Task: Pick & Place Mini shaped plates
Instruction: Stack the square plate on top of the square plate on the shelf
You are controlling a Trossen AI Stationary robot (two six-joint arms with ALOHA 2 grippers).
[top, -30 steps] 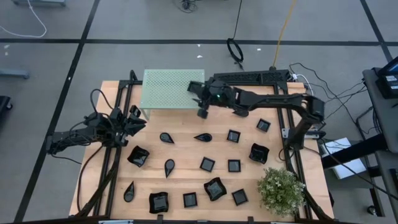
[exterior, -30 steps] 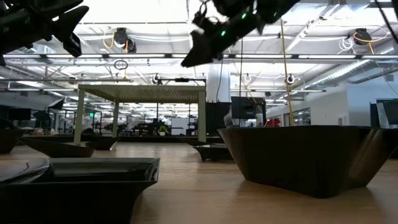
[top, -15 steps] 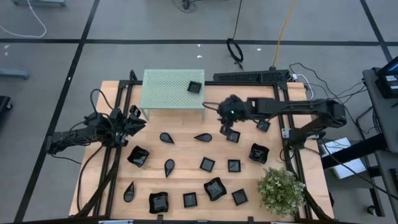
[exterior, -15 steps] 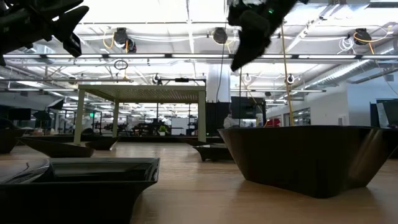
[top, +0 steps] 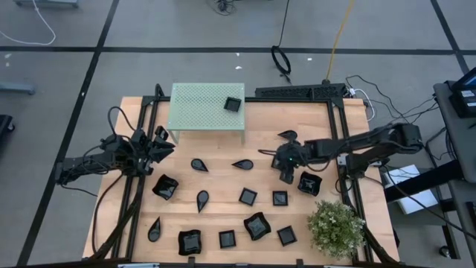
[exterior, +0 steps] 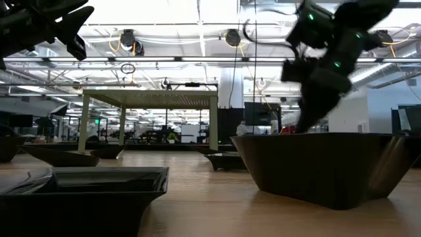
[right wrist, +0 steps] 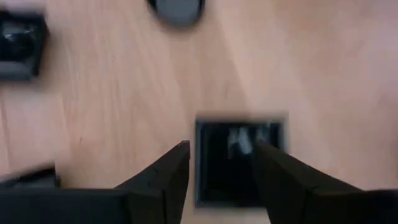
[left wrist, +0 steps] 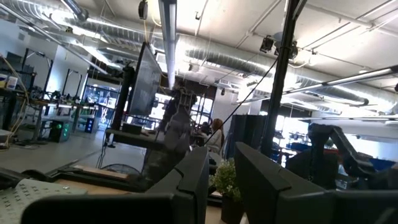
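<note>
one square plate (top: 233, 104) sits on the green perforated platform (top: 197, 108); the other mini shaped plates (top: 248, 196) lie scattered over the counter (top: 216, 175). right gripper (top: 287, 175) hangs directly above a square plate (right wrist: 239, 160), fingers (right wrist: 166, 180) parted and empty. left gripper (top: 160, 141) waits at the counter's left edge, slightly parted.
</note>
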